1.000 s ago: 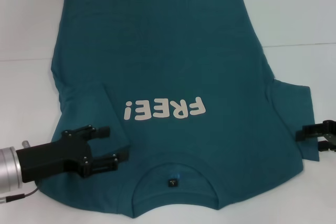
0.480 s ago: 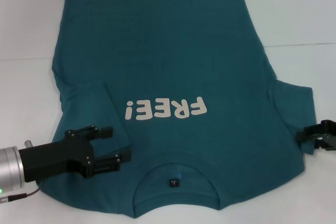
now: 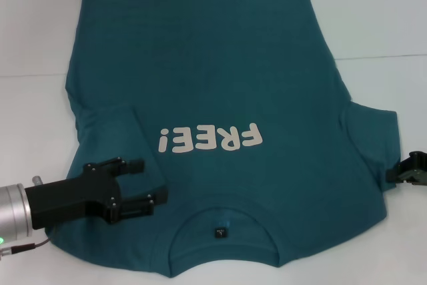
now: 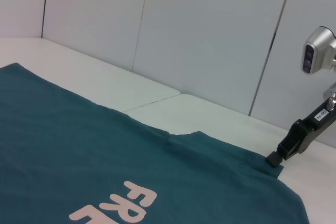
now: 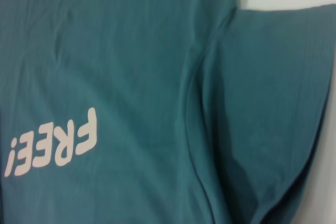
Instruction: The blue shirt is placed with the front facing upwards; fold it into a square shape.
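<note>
The blue shirt [image 3: 220, 78] lies spread on the white table [image 3: 373, 11], chest up. Its collar [image 3: 223, 221] is nearest me and the white "FREE!" lettering [image 3: 208, 139] reads upside down. The left sleeve [image 3: 113, 135] is folded in over the body. Just above that fold and the shoulder hovers my left gripper [image 3: 152, 181], open and holding nothing. The right sleeve [image 3: 370, 138] still lies flat, pointing outward. At its outer hem my right gripper [image 3: 400, 173] is closing on the cloth, and the left wrist view shows this gripper [image 4: 275, 158] pinching the sleeve corner. The right wrist view shows that sleeve [image 5: 273, 103] from above.
A seam [image 3: 380, 58] crosses the table behind the shirt. Grey wall panels [image 4: 210, 35] stand beyond the table's far edge. Bare tabletop shows on both sides of the shirt.
The right gripper has partly closed from open at the sleeve's hem and drawn back toward the right edge of view. The left gripper has barely moved and stays open.
</note>
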{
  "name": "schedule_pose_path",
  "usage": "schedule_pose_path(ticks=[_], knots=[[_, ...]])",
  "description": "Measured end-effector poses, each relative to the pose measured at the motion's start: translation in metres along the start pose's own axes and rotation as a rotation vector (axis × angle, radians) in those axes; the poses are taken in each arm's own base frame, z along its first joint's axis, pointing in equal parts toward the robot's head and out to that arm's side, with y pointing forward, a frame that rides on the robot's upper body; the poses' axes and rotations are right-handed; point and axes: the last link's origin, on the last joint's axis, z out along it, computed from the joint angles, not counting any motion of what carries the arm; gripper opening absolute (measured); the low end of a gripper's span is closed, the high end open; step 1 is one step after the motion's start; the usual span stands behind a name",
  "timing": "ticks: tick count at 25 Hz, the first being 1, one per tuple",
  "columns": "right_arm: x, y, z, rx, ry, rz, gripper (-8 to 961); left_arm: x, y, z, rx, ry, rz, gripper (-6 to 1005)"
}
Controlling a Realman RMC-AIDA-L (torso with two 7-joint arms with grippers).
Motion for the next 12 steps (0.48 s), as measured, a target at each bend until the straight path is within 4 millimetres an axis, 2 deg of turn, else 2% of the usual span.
schedule_pose_path(ticks=[5,12], knots=[[-0.001,0.001,-0.003,-0.004,0.008,-0.011,15,0.002,-0.001,0.0,0.001,0.004,0.0,848],[-0.01,-0.003,-0.02,0.023,-0.022,-0.027,6,0.002,-0.001,0.0,0.0,0.004,0.001,848]])
